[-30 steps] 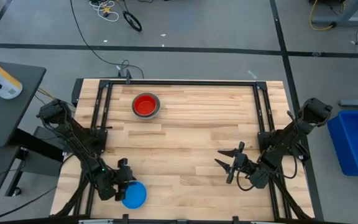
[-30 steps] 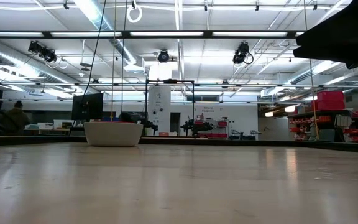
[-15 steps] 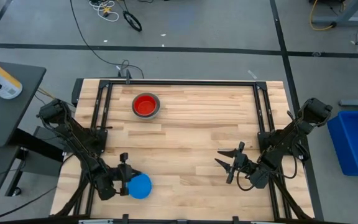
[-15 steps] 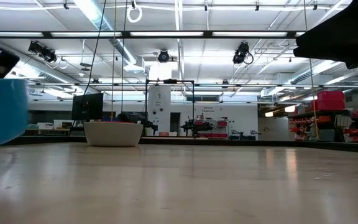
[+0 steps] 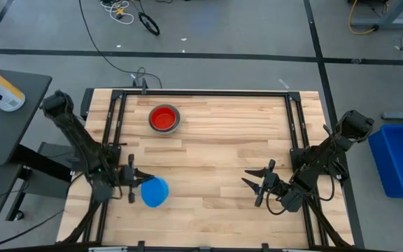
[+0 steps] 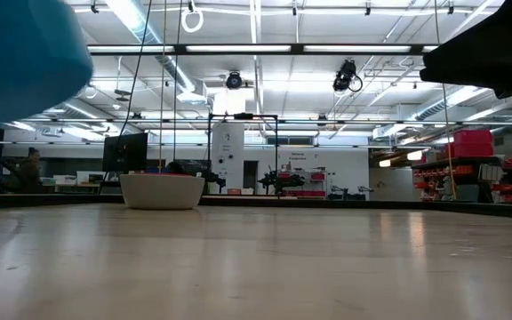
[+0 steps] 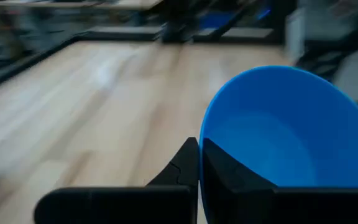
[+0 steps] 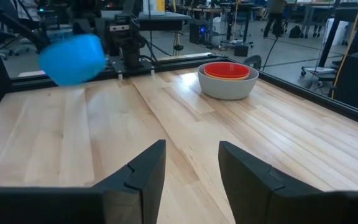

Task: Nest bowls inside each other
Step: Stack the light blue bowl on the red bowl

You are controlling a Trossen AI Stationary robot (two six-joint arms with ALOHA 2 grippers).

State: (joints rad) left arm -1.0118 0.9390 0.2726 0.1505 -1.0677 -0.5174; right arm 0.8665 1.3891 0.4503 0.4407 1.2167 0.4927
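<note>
The light blue bowl (image 5: 154, 192), clamped at its rim by the left gripper (image 5: 136, 185), has been lifted off the table towards 12 o'clock.

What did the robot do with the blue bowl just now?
The left gripper shut on the blue bowl's rim at the table's near edge, lifted it off the wood and carried it a little toward the middle. The stack of bowls with the red one on top did not move. The right gripper waited open in the same spot.
</note>
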